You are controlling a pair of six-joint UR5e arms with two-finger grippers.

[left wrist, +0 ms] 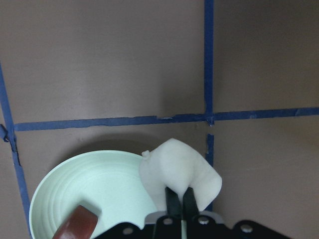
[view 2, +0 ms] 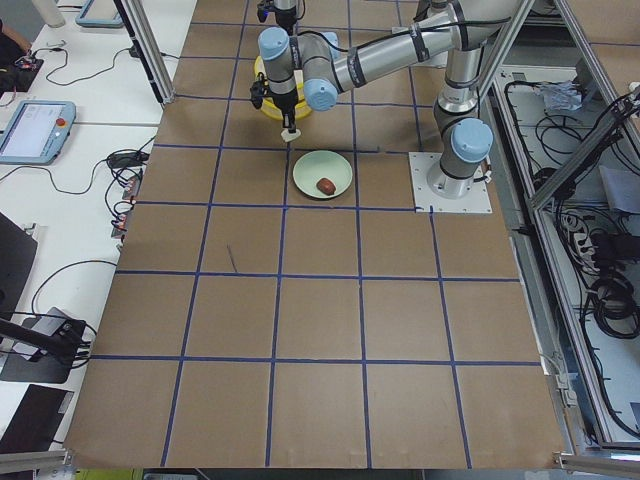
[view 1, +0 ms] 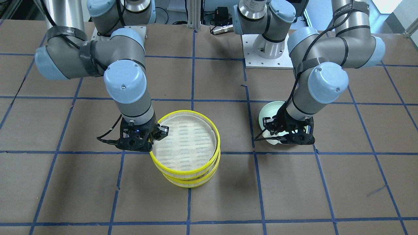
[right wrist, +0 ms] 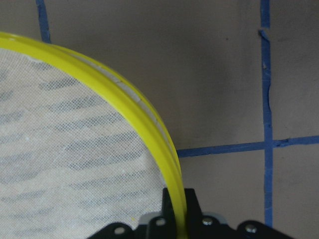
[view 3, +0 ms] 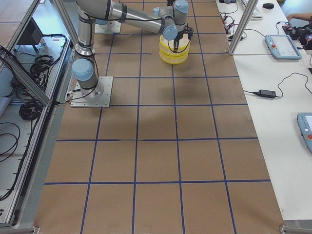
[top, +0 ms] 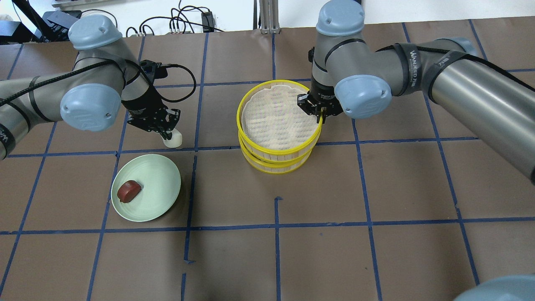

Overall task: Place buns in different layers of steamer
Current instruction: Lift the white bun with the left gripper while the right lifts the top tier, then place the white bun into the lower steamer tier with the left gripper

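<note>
Left arm [top: 92, 83] comes in low from its side of the desk [top: 376, 188], forearm about level, wrist turned straight down. The left jaws are pinched nearly closed on the white bun [top: 173, 139], which hangs below the fingertips [left wrist: 173, 203]. In the left wrist view the bun sits over the plate [top: 161, 207] at its rim, lifted clear of it. The reddish-brown bun [top: 128, 191] lies on the plate, off centre, apart from the white one.

Right arm [top: 376, 75] reaches across from the far side, elbow out, last link vertical over the edge of the steamer [top: 279, 161]. The right jaws straddle the yellow rim of the upper tray, one finger inside and one outside, closed tight on it; the right wrist view shows the rim running up between the two fingers [right wrist: 193, 204].

The steamer stands near the middle of the desk with both trays stacked, well apart from the plate. Whether the upper tray is raised off the lower one cannot be told.
</note>
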